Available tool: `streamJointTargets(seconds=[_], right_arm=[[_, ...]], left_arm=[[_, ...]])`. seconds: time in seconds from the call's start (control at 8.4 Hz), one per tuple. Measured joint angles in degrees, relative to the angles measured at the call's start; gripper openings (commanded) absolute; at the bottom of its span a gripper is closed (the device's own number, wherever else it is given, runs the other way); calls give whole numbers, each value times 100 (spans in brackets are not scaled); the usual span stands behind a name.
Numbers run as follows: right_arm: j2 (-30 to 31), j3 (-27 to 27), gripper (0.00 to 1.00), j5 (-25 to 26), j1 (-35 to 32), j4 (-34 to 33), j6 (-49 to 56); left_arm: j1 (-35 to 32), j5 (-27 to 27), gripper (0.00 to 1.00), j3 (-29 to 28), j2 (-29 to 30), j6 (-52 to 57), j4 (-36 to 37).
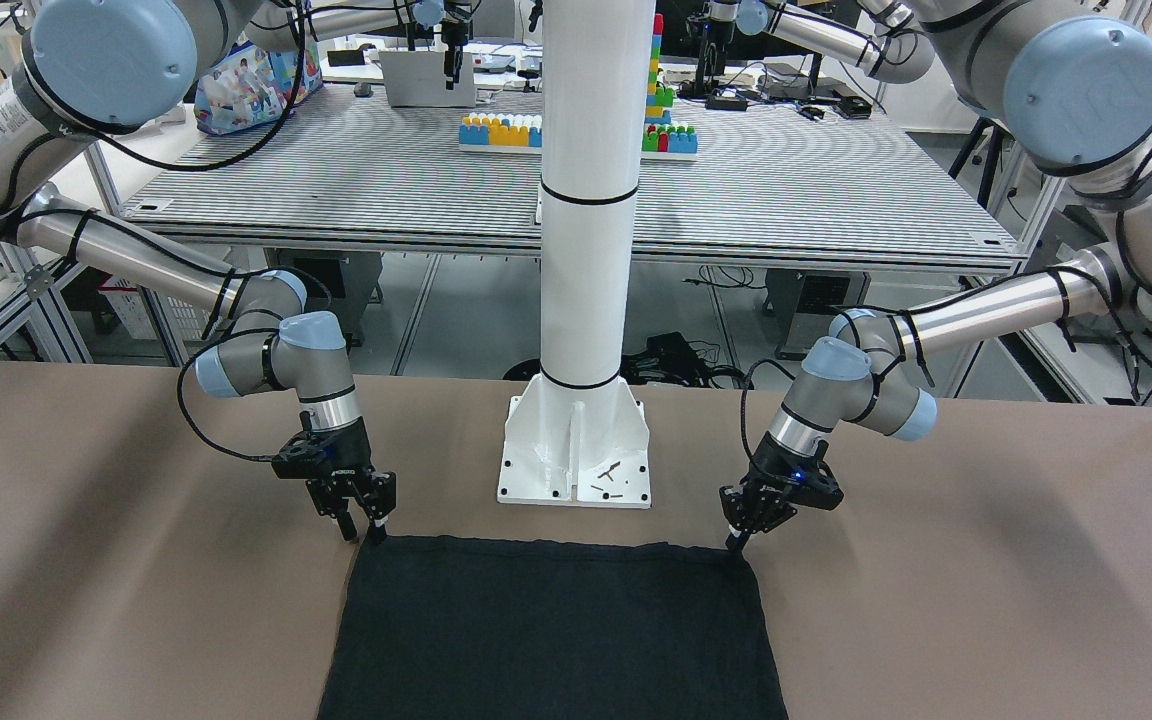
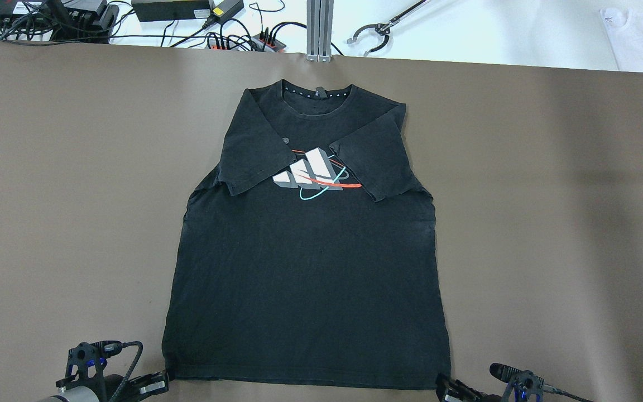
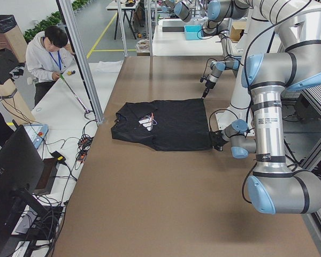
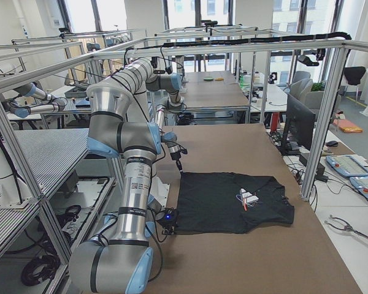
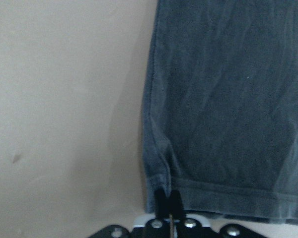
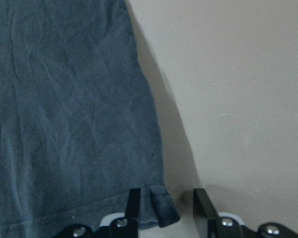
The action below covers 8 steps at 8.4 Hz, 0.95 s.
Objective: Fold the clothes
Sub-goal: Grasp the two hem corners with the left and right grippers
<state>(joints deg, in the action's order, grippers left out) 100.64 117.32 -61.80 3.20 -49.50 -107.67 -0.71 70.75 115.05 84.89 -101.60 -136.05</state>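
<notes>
The black T-shirt (image 2: 305,268) lies flat at the centre of the overhead frame (sleeves folded inward). At its lower-left corner the left gripper (image 5: 170,206) pinches the hem. At lower right the right gripper (image 6: 166,198) stands spread around the corner.

Got silver tube links and pale blue joint caps (image 1: 1086,85) on the left arm (image 1: 986,300) and right arm (image 1: 126,255). Wears black cables (image 1: 179,400) banded along both. Ends in a chunky black left end effector (image 1: 736,540) with a tiny blue light (image 1: 794,478), plus a matching right end effector (image 1: 363,530).
</notes>
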Motion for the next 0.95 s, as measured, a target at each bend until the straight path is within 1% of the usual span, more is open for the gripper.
streamJointTargets(seconds=[0.48,0.6,0.71,0.95], right_arm=[[27,155,27,-7,5,-13,16],[36,155,17,-8,5,-15,17],[39,154,0,-8,5,-19,18],[35,158,0,-8,5,-23,18]], left_arm=[[1,0,0,0,17,0,3],[1,0,0,0,19,0,3],[1,0,0,0,28,0,1],[-9,1,0,23,45,12,0]])
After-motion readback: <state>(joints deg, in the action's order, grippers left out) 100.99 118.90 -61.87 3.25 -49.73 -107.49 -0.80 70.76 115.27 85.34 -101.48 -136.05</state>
